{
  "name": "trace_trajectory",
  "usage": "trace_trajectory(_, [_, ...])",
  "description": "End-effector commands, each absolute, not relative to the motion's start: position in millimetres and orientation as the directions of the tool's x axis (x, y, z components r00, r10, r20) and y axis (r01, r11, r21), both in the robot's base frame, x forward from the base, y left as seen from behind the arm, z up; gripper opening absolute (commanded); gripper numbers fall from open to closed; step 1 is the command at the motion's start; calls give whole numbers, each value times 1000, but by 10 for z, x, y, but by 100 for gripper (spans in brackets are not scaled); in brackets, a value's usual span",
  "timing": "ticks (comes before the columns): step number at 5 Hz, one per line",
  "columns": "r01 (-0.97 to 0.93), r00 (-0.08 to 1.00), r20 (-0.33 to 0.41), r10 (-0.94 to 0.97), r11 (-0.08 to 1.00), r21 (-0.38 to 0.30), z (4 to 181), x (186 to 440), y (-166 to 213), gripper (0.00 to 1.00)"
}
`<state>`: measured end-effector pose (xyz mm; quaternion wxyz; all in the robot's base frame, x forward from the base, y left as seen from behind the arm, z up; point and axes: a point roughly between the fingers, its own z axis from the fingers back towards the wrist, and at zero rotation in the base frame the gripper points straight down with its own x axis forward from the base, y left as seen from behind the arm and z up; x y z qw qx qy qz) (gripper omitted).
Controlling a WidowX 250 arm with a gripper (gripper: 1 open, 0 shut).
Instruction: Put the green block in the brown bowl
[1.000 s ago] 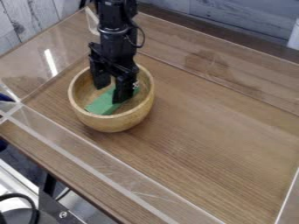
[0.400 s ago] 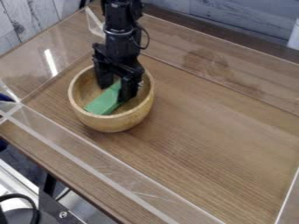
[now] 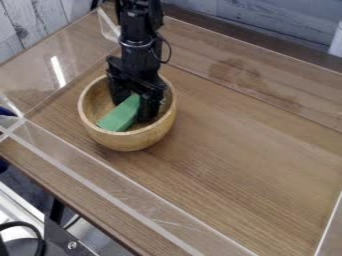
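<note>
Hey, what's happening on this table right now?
A robot arm is working over a wooden table. Its gripper points down into the brown bowl, with open jaws. The green block lies inside the bowl, leaning against the wall, right at the fingertips. I can't tell whether the fingers touch the block. The block is in the bowl, so the job looks nearly done.

We are losing the upper end of the green block (image 3: 124,113) behind the claw (image 3: 138,97); the arm is running off the top edge, and the table (image 3: 241,140) is getting cropped at right.
</note>
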<state>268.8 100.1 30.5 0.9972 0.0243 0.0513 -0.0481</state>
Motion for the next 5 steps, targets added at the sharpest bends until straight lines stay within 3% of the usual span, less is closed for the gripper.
trace_trajectory(1, [100, 993, -73, -96, 994, 53, 338, 2748, 1017, 100])
trace_trajectory(3, [84, 994, -65, -84, 996, 6, 454, 2728, 995, 100])
trace_trajectory(5, [93, 994, -60, -92, 996, 17, 383, 2692, 1024, 100])
